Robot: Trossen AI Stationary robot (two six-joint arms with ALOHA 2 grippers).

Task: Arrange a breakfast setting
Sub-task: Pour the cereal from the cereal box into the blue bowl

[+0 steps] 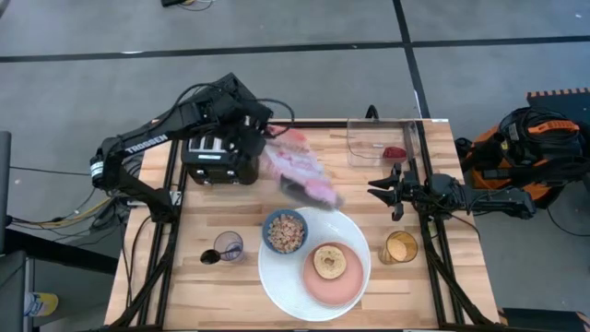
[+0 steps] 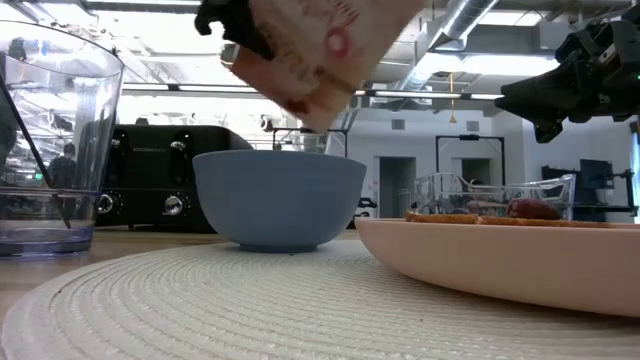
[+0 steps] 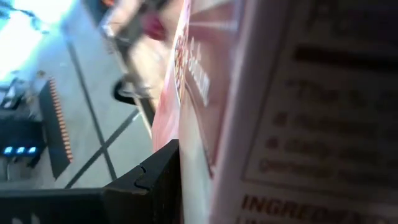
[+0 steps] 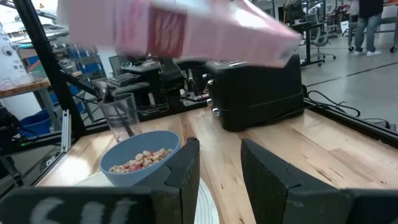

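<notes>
gripping the tilted cereal box (image 1: 300,171) is the left tool (image 1: 267,152); right tool (image 1: 383,189) partly open, empty.

Grey concrete floor (image 1: 295,28) crossed by dark tape lines (image 1: 230,51). Light wooden table (image 1: 184,295) on black frame. Beyond: workshop with exposed ceiling ducts (image 2: 470,20), white walls, doorways (image 2: 395,185), desks, chairs, a person (image 4: 371,25) standing far off.
</notes>
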